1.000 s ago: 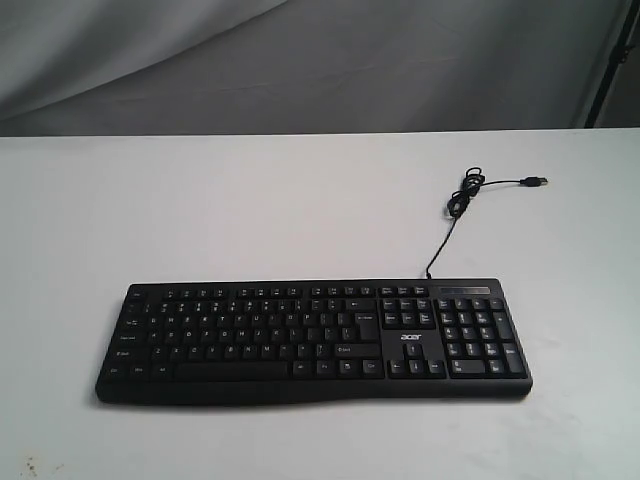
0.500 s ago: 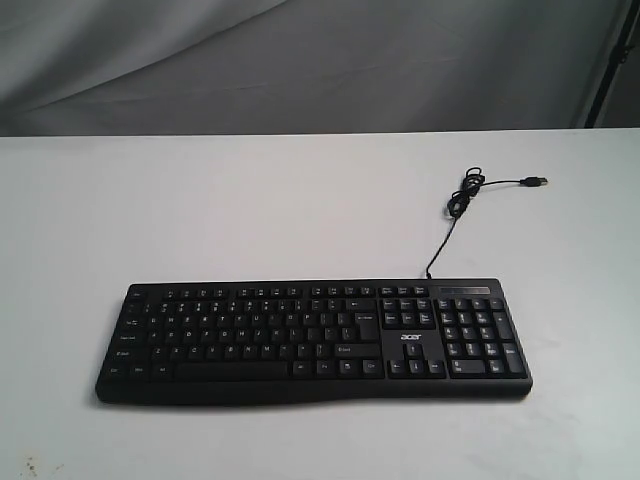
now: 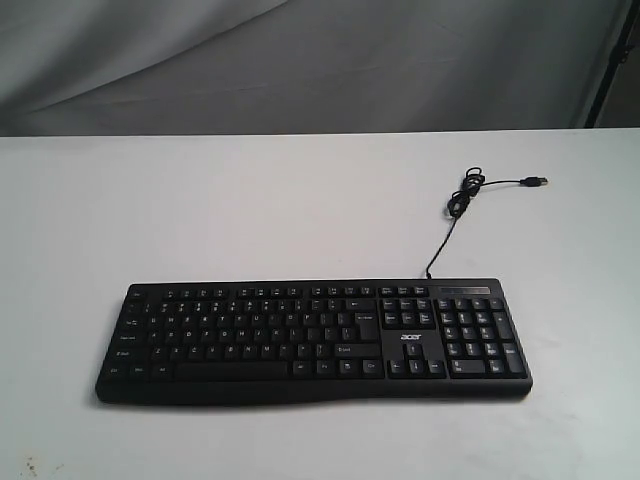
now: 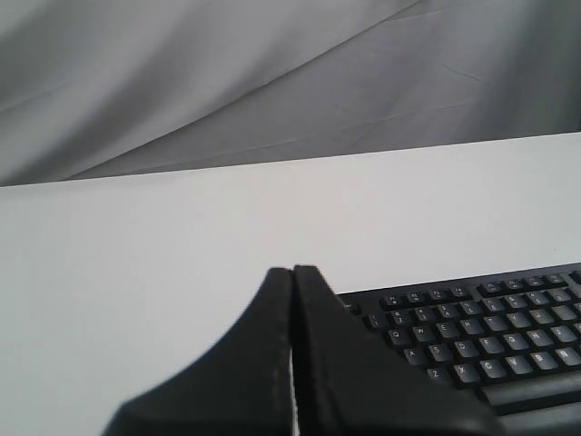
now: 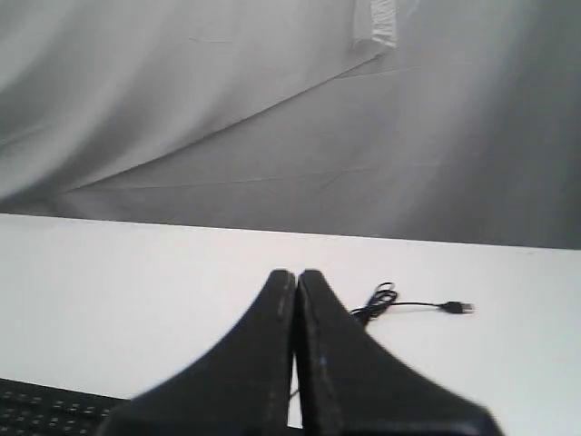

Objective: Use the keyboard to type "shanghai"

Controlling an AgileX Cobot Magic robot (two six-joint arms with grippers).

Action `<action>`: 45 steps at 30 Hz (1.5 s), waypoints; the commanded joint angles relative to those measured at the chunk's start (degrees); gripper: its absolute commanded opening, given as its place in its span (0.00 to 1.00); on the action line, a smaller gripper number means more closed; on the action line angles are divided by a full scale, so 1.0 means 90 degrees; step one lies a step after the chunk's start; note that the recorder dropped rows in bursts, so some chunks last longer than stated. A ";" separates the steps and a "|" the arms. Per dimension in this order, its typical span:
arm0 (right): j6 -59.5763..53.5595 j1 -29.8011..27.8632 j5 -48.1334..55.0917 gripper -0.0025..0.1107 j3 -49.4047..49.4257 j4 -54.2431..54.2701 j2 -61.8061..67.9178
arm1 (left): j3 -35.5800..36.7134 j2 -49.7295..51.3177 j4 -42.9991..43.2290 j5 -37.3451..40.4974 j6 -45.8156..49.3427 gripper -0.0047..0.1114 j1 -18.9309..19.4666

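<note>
The black keyboard (image 3: pixel 312 340) lies flat near the front of the white table (image 3: pixel 250 200), number pad to the right, with white legends and a small "acer" logo. Its thin USB cable (image 3: pixel 462 200) runs back to a coil and a loose plug. No arm shows in the exterior view. In the left wrist view my left gripper (image 4: pixel 292 271) is shut and empty, held above the table beside the keyboard's (image 4: pixel 481 336) left end. In the right wrist view my right gripper (image 5: pixel 297 273) is shut and empty, with the cable (image 5: pixel 381 302) beyond it and a keyboard corner (image 5: pixel 45 409) low down.
A grey cloth backdrop (image 3: pixel 300 60) hangs behind the table's far edge. A dark stand leg (image 3: pixel 612 60) rises at the far right. Bare white tabletop surrounds the keyboard on all sides.
</note>
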 commanded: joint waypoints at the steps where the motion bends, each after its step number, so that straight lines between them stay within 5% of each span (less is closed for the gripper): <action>1: 0.0393 0.0689 -0.0663 0.02 0.0027 -0.0347 0.0533 | 0.0027 -0.0022 0.0005 -0.0018 -0.0018 0.04 -0.0022; 12: 0.0144 0.3569 -0.0148 0.02 -0.1180 -0.1136 0.3560 | 0.0027 -0.0022 0.0005 -0.0018 -0.0018 0.04 -0.0022; 20: 0.0117 0.4706 -0.1034 0.02 -0.2149 -0.0934 0.6140 | 0.0027 -0.0022 0.0005 -0.0018 -0.0018 0.04 -0.0022; 27: 0.0079 0.4756 -0.1078 0.02 -0.3207 -0.0817 0.7806 | 0.0027 -0.0022 0.0005 -0.0018 -0.0018 0.04 -0.0022; 35: -0.0377 0.4601 0.0296 0.02 -0.5520 -0.0893 0.9328 | 0.0027 -0.0022 0.0005 -0.0018 -0.0018 0.04 -0.0022; 45: -0.1998 0.4601 -0.0338 0.02 -0.5709 -0.0041 1.0082 | 0.0027 -0.0022 0.0005 -0.0018 -0.0018 0.04 -0.0022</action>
